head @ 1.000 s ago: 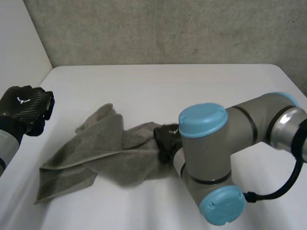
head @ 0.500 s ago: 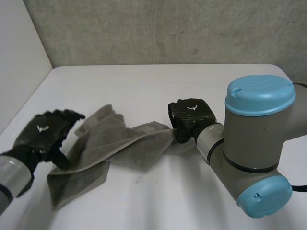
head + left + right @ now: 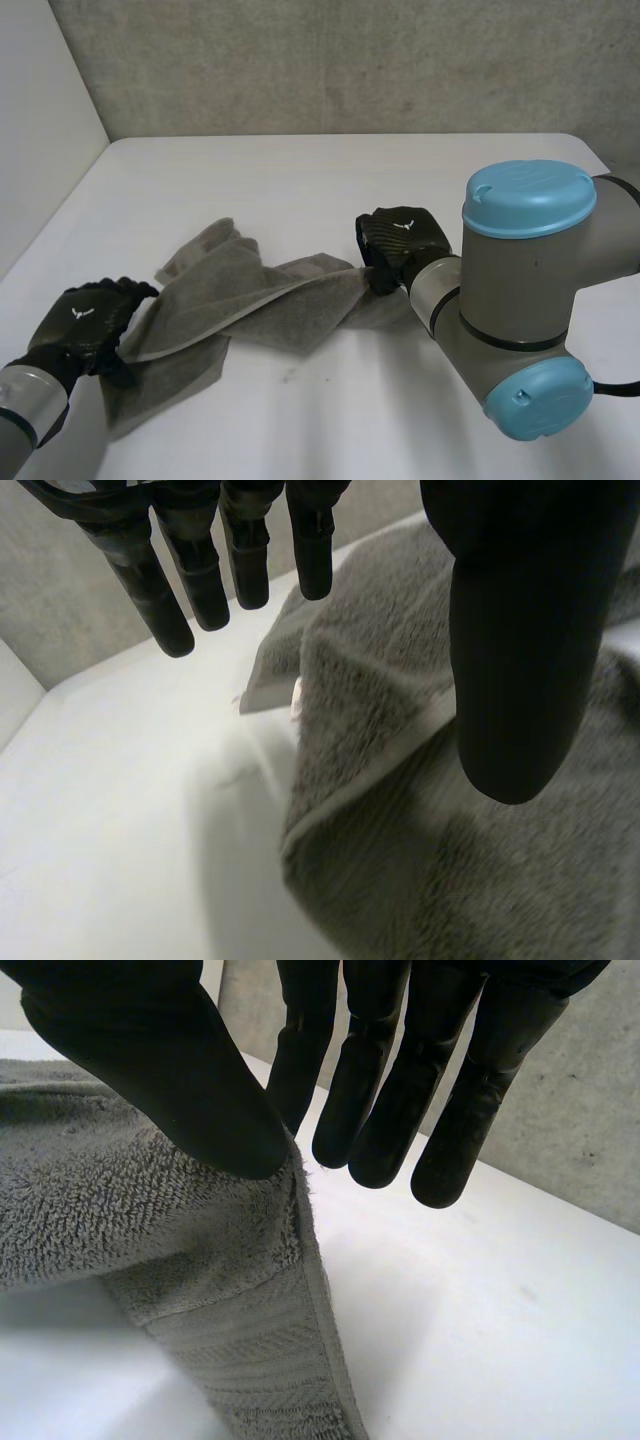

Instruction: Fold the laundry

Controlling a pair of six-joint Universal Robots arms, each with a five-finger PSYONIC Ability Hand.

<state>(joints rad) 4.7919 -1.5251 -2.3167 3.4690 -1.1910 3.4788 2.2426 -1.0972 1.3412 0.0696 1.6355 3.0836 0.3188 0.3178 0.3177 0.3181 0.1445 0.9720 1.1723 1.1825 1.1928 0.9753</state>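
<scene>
A grey towel [image 3: 260, 300] lies crumpled and stretched across the white table [image 3: 350, 175]. My right hand [image 3: 398, 240] holds its right end a little off the table. In the right wrist view the thumb [image 3: 170, 1070] pinches the towel's hem [image 3: 290, 1250] against a finger, the other fingers straight. My left hand [image 3: 85, 322] sits at the towel's left edge, low over the table. In the left wrist view its fingers [image 3: 205, 570] are straight and spread from the thumb [image 3: 520, 630], and the towel [image 3: 400, 810] lies below them, not gripped.
The right arm's big elbow joint [image 3: 525, 270] with light-blue caps hangs over the table's front right. A grey wall [image 3: 350, 60] runs along the table's far edge, and a white wall [image 3: 40, 120] along its left side.
My left hand opened and came down from the far left to the towel's left edge. My right hand drew the towel's end to the right, stretching the cloth.
</scene>
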